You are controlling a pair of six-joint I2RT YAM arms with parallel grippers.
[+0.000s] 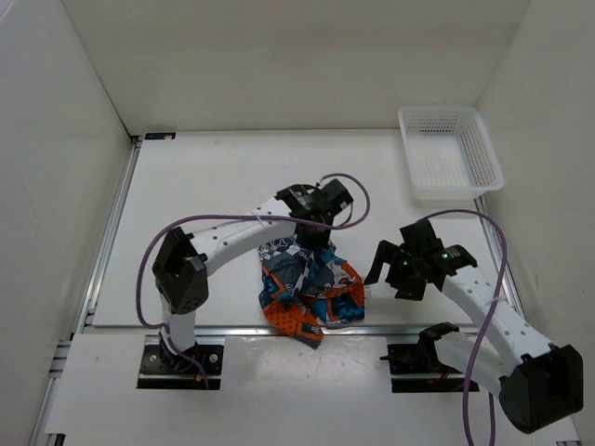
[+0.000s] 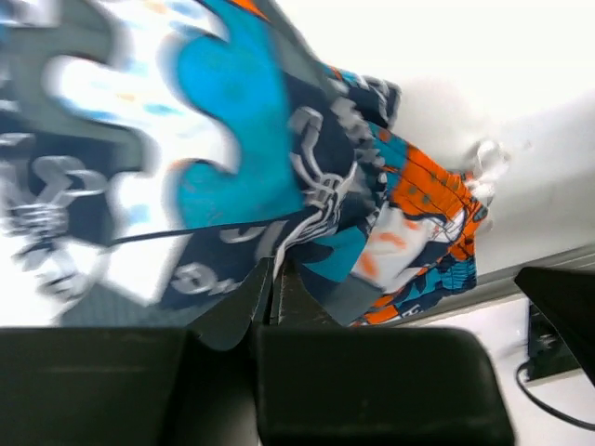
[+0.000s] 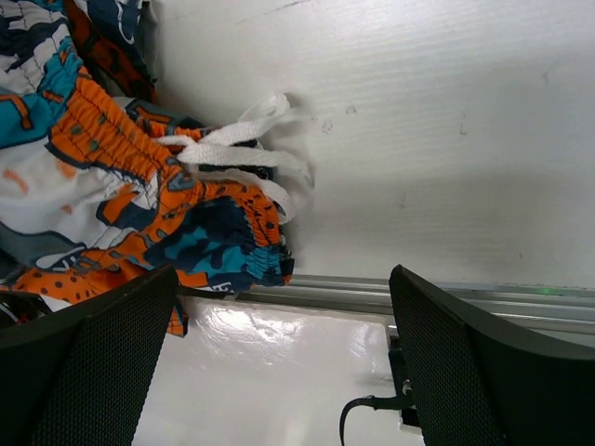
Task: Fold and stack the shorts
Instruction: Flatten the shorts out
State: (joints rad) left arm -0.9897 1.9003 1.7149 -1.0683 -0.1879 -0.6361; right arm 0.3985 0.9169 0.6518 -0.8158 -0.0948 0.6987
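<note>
Shorts [image 1: 311, 293] are lying crumpled at lower centre, seemingly no fold made yet, left gripper [image 1: 313, 240] pinching their upper edge, right gripper [image 1: 395, 274] hanging spread alongside.

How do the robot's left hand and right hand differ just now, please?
The left hand is shut, pinching the shorts; the right hand is wide open and holds nothing. The left hand sits at the shorts' far end; the right hand is beside them, on their right, seemingly clear of the cloth. Both are black, two-fingered and close to the shorts.
</note>
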